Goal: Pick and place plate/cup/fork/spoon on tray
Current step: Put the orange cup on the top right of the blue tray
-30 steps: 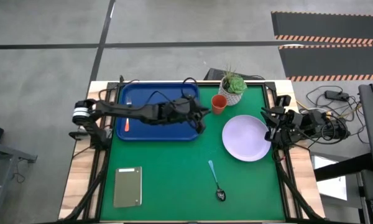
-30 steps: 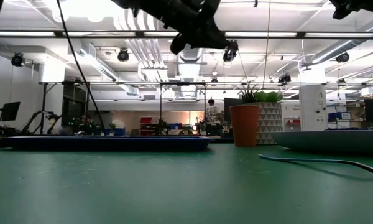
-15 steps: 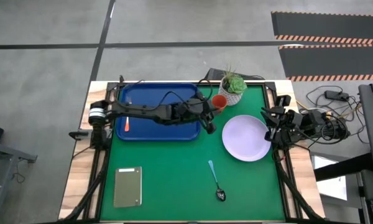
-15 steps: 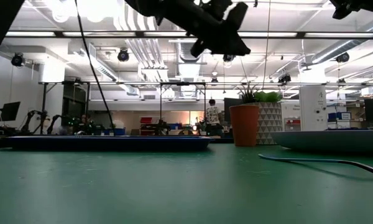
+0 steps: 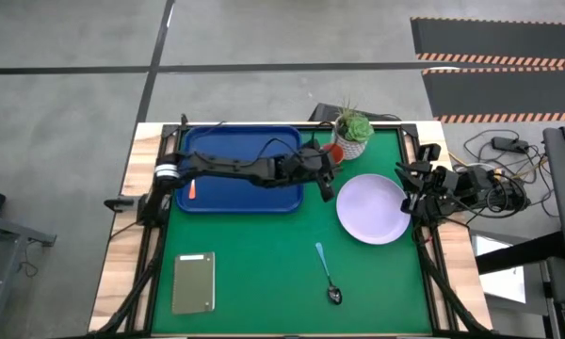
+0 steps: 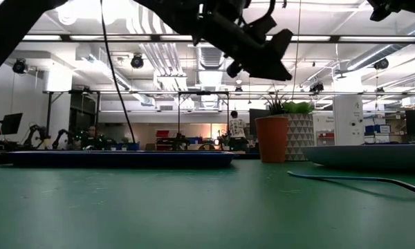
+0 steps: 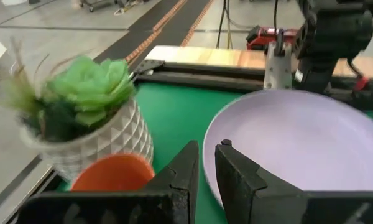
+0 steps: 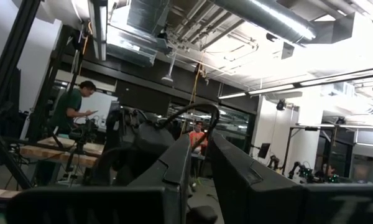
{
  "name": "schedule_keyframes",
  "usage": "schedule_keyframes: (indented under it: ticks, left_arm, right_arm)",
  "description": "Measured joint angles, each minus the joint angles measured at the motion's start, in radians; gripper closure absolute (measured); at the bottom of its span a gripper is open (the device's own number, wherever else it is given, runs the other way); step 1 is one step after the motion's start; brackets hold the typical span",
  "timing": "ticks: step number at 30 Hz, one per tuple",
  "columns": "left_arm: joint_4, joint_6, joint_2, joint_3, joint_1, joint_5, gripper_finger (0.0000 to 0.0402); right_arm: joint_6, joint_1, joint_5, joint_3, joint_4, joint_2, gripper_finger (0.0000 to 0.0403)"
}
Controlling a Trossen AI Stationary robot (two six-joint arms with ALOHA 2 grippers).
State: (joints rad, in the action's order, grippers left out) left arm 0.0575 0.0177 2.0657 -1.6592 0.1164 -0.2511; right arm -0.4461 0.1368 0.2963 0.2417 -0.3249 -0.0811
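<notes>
Left gripper (image 5: pixel 327 185), fingers nearly shut and empty, hangs above the mat between cup (image 5: pixel 333 151) behind and plate (image 5: pixel 372 208) to its right; right gripper (image 5: pixel 407 191) waits at the plate's far rim.

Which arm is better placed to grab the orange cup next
Left, probably. The left gripper hangs above the table between the tray and the plate, right beside the cup. The right gripper waits at the table's right edge, beyond the plate.

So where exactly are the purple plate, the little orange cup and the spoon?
plate (image 5: pixel 372 208), high view, middle of its flat face.
cup (image 6: pixel 272 138), low view, middle of its side wall.
spoon (image 5: pixel 323 263), high view, on its light blue handle.
</notes>
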Motion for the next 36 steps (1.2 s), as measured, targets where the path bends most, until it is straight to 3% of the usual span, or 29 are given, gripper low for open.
schedule_keyframes:
  ticks: [9, 18, 25, 30, 36]
  left_arm:
    - [-0.003, 0.024, 0.027, -0.093, 0.02, 0.018, 0.04]
    - [-0.033, 0.053, 0.027, -0.152, 0.029, 0.018, 0.0401]
    - [-0.081, 0.073, 0.028, -0.247, 0.028, 0.017, 0.0401]
    - [-0.113, 0.092, 0.093, -0.353, 0.028, 0.015, 0.0402]
    - [-0.428, 0.097, 0.205, -0.506, 0.036, 0.004, 0.0402]
  right_arm:
    - [0.0, 0.0, 0.0, 0.0, 0.0, 0.001, 0.0351]
    - [-0.003, 0.0, 0.0, 0.0, 0.001, 0.001, 0.0351]
    - [-0.001, 0.0, 0.0, 0.018, 0.014, 0.002, 0.0351]
    - [0.001, 0.0, 0.0, 0.034, 0.042, 0.0, 0.0351]
    - [-0.002, 0.0, 0.001, 0.033, 0.07, 0.002, 0.0351]
